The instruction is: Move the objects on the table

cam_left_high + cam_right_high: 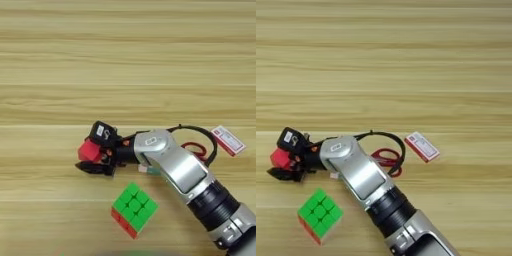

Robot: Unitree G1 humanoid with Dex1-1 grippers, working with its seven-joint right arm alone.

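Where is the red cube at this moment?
The red cube sits in the lower half of the table, between the fingers of the right hand, up and to the left of the puzzle cube.

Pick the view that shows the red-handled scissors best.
The right eye view: the red-handled scissors show both red loops beside the forearm. In the left eye view the forearm hides most of them, leaving only a sliver of one handle by the black cable.
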